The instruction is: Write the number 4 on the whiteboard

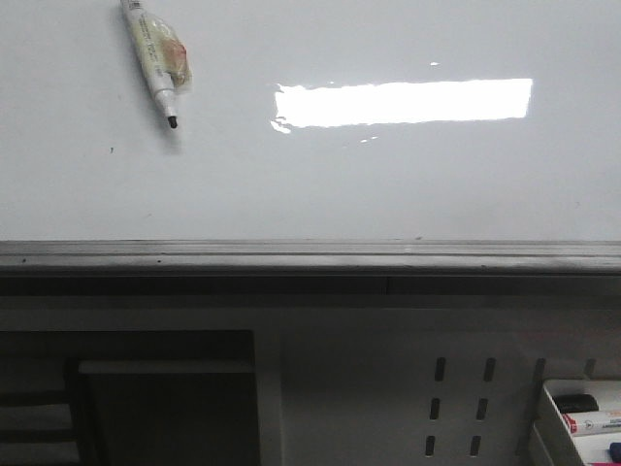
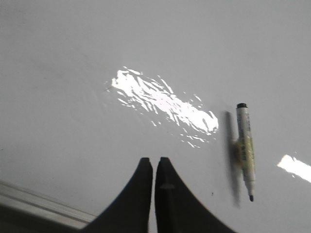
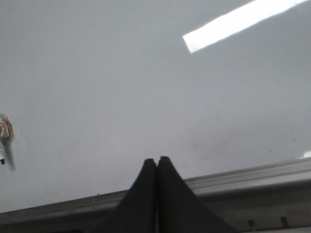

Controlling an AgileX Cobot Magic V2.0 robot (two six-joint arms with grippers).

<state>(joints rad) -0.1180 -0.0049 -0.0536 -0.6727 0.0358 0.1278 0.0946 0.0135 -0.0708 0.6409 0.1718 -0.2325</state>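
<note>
One marker (image 1: 155, 60) lay against the upper left of the whiteboard (image 1: 388, 184), uncapped, its dark tip pointing down and slightly right. Further right, a bright rectangular light reflection (image 1: 403, 102) crossed the glossy board. No drawn 4 showed on the board. A dark grey tray edge (image 1: 310, 258) ran along the board's lower side, with a grey perforated panel (image 1: 456, 403) below it. At lower right, a white bin (image 1: 582, 417) held more markers. Left gripper (image 2: 154, 165) hung before the board, jaws pressed together, holding nothing. Right gripper (image 3: 157, 165) sat near the tray edge, jaws likewise closed and empty.
</note>
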